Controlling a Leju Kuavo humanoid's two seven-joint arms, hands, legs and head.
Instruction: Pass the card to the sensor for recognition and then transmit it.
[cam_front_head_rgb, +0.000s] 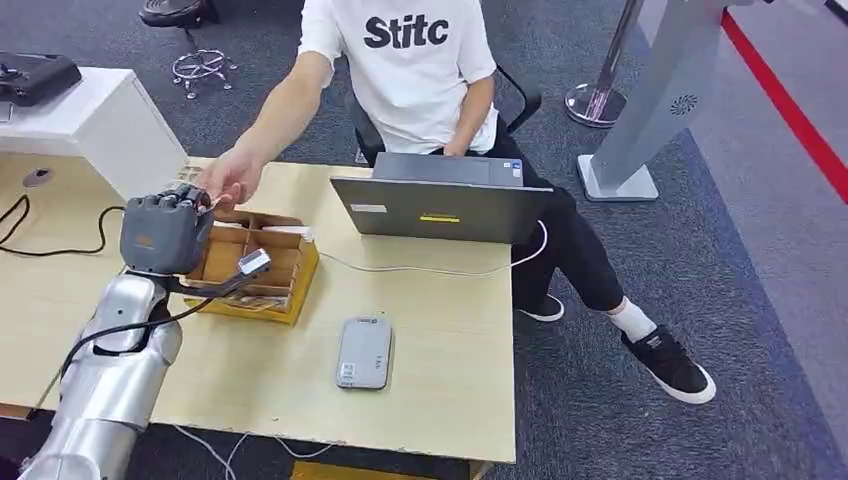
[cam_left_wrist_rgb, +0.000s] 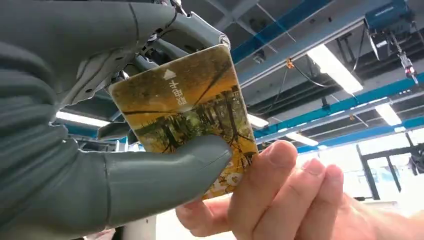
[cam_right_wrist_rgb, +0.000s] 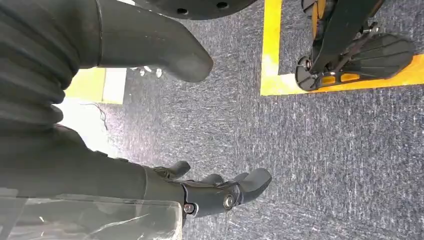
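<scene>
My left hand (cam_front_head_rgb: 165, 232) is raised above the wooden box, and it pinches a yellow card (cam_left_wrist_rgb: 187, 112) with a forest picture between thumb and fingers. A person's hand (cam_front_head_rgb: 231, 177) reaches across the table to it; that person's fingers (cam_left_wrist_rgb: 260, 192) touch the card's lower edge. The grey card sensor (cam_front_head_rgb: 364, 352) lies flat on the table, nearer the front edge, to the right of my left arm. My right hand (cam_right_wrist_rgb: 210, 192) hangs over grey carpet with its fingers apart and nothing in it.
A wooden compartment box (cam_front_head_rgb: 262, 266) sits under my left hand. An open laptop (cam_front_head_rgb: 440, 205) stands at the table's far side, in front of a seated person in a white shirt (cam_front_head_rgb: 415, 65). Cables (cam_front_head_rgb: 60, 245) trail at the left. A white cabinet (cam_front_head_rgb: 85, 120) stands far left.
</scene>
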